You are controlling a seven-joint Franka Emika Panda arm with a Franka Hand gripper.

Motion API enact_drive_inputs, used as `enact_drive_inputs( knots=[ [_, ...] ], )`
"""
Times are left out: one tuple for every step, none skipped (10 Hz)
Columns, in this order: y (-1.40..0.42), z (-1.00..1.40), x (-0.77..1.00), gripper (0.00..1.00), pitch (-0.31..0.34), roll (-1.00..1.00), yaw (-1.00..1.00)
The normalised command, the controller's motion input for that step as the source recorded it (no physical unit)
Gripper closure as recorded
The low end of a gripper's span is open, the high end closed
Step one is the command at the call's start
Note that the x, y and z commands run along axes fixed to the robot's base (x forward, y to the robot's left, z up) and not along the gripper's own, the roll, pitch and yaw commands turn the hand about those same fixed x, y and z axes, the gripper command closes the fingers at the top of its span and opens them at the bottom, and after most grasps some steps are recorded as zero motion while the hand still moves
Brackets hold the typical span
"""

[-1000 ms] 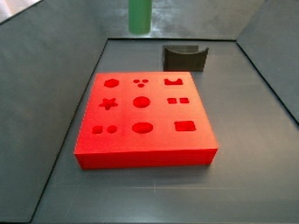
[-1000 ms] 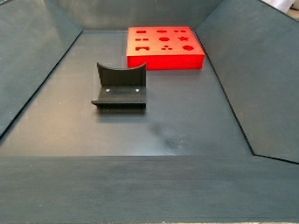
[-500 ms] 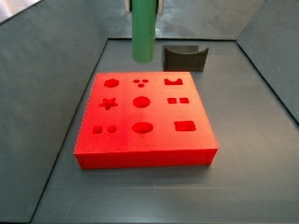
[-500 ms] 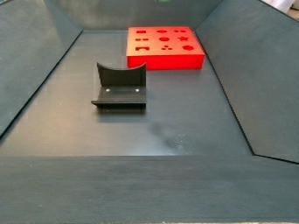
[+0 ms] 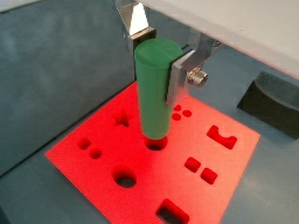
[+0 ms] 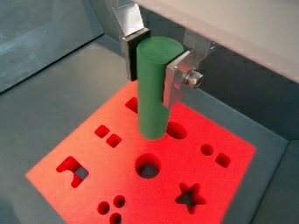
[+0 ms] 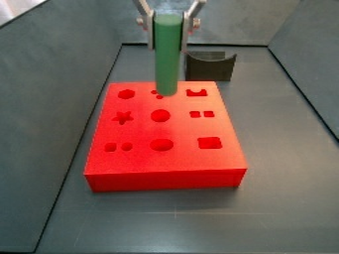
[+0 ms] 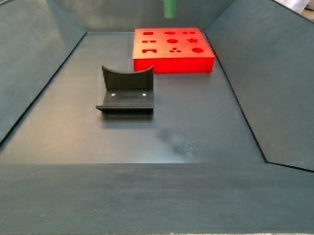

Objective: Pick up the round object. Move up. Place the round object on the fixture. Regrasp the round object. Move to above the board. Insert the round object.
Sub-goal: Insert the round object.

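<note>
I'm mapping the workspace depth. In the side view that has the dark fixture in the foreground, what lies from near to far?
The fixture, then the red board, with the green round object held by the gripper above the middle of the board.

Pincer [image 5: 160,54], flat silver finger plates [image 5: 184,70], dark pads, two screws
</note>
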Motion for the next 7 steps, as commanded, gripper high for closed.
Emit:
enact_drive_inputs(
  knots=[
    [0.0, -0.49, 0.15, 1.0, -0.109, 0.01, 0.0],
    [0.0, -0.52, 0.07, 1.0, -0.139, 0.02, 0.0],
    [0.0, -0.52, 0.07, 1.0, -0.137, 0.03, 0.0],
    [0.12, -0.36, 0.07, 1.0, -0.044, 0.0, -0.01],
    [0.34, -0.19, 0.0, 1.0, 0.0, -0.01, -0.03],
    [0.23, -0.26, 0.0, 1.0, -0.017, 0.0, -0.01],
    [0.07, -0.28, 0.0, 1.0, -0.044, 0.02, 0.0]
  ],
)
